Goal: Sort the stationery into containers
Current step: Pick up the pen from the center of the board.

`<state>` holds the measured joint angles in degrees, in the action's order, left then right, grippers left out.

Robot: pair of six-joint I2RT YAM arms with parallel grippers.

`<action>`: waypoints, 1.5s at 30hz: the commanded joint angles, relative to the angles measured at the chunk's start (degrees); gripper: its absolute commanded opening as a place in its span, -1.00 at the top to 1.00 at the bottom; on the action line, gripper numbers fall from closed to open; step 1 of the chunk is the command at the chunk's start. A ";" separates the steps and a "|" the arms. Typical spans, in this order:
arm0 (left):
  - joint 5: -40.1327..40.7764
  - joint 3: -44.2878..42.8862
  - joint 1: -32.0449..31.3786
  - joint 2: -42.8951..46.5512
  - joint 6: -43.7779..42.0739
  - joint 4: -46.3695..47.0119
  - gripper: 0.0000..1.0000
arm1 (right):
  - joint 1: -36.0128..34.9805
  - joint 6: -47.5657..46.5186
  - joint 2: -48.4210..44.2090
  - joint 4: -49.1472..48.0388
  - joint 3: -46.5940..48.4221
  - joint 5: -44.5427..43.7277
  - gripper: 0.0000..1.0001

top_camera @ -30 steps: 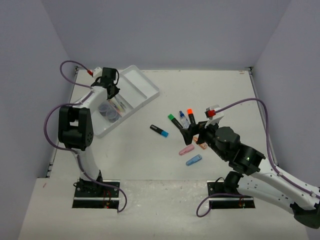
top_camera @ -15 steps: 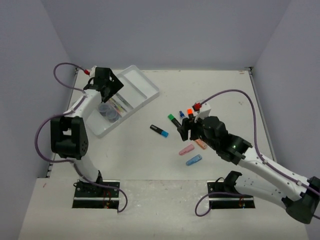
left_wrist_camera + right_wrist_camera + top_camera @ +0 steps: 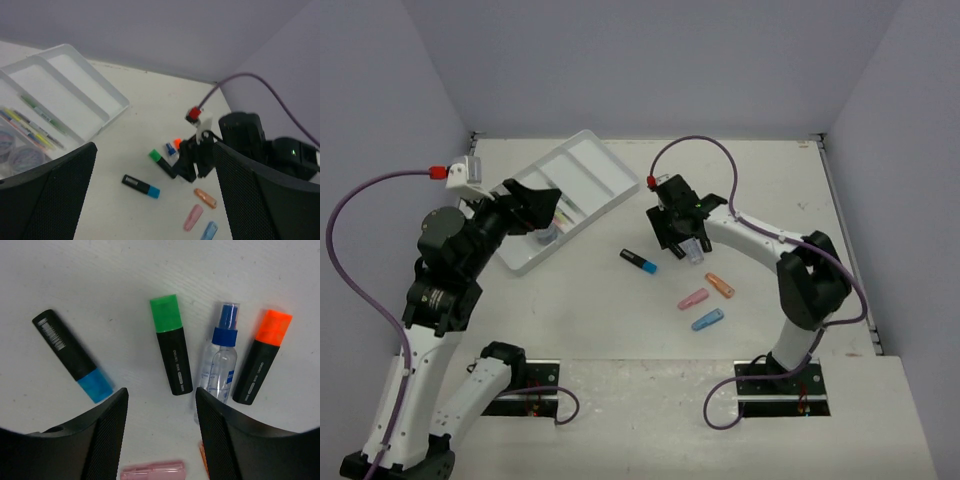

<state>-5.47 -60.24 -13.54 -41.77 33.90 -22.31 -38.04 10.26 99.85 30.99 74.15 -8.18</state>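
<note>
The white tray (image 3: 592, 166) lies at the back left; in the left wrist view the tray (image 3: 75, 75) holds thin pens (image 3: 35, 125) and clear jars (image 3: 22, 157). My left gripper (image 3: 533, 205) hangs open and empty above the tray's near end. My right gripper (image 3: 682, 235) is open, low over a green-capped highlighter (image 3: 170, 345), a blue-capped bottle (image 3: 220, 360) and an orange-capped highlighter (image 3: 262, 357); nothing is between its fingers (image 3: 107, 435). A blue-capped highlighter (image 3: 638, 261) lies just to the left. Pink (image 3: 693, 298), orange (image 3: 720, 285) and blue (image 3: 708, 320) oblong pieces lie nearer the arms.
Purple walls close the table at the back and both sides. The right arm's cable (image 3: 700, 145) arcs over the table behind the gripper. The left arm's cable (image 3: 360, 200) loops out to the left.
The left gripper opened and rose back from the tray. The right arm swung left and down over the highlighters and bottle, its jaws narrowing.
</note>
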 commanded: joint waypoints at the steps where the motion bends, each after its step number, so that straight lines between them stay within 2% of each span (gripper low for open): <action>1: -3.56 3.02 0.09 5.57 -8.83 -10.85 -1.00 | 0.84 -4.41 7.94 4.63 10.05 -2.67 -0.16; 9: -3.11 9.50 0.09 9.02 -10.75 -11.49 -1.00 | 1.81 -6.35 18.65 6.88 15.44 -3.32 0.00; 12: -3.01 11.15 0.09 9.62 -11.14 -11.35 -1.00 | 2.18 -5.99 20.39 7.22 15.79 -0.55 0.23; 18: -3.82 11.43 0.07 9.51 -10.87 -10.80 -1.00 | 2.09 -3.89 22.67 8.65 15.49 4.21 0.26; 20: -5.68 11.53 0.09 9.29 -9.62 -10.55 -1.00 | 2.03 -3.30 22.15 8.24 14.27 6.36 0.53; 24: -12.93 14.91 0.09 10.06 -5.09 -5.43 -1.00 | 0.72 -0.71 15.02 4.48 9.46 8.21 0.96; 25: -14.33 16.50 0.09 9.98 -3.11 -3.09 -1.00 | -0.02 0.20 12.30 2.56 7.54 9.62 1.00; 27: -16.88 19.51 0.09 9.38 1.16 1.40 -1.00 | -1.98 1.91 3.64 -1.83 2.97 12.80 1.00; 30: -21.51 24.26 0.02 7.81 8.89 12.94 -1.00 | -7.34 3.24 -6.87 -9.96 -3.67 14.46 1.00; 32: -20.36 26.17 -1.03 7.46 12.77 15.94 -1.00 | -10.72 4.12 -12.86 -14.23 -6.20 15.89 1.00; 35: -15.98 25.79 -3.07 7.75 14.26 17.82 -1.00 | -12.86 7.64 -17.99 -19.46 -10.39 16.79 1.00; 39: -18.05 25.87 -3.39 6.84 15.28 22.14 -0.95 | -14.90 10.92 -22.57 -25.04 -13.10 19.73 1.00; 42: -21.41 26.33 -4.26 5.48 15.84 27.12 -0.84 | -16.13 11.19 -23.73 -24.71 -11.56 21.55 1.00; 45: -20.89 26.58 -5.96 4.85 15.23 28.20 -0.66 | -17.07 11.71 -25.33 -25.44 -11.38 21.62 1.00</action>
<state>-23.95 -33.52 -17.73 -36.06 48.02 -1.11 -53.60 19.57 76.46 9.54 62.61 10.74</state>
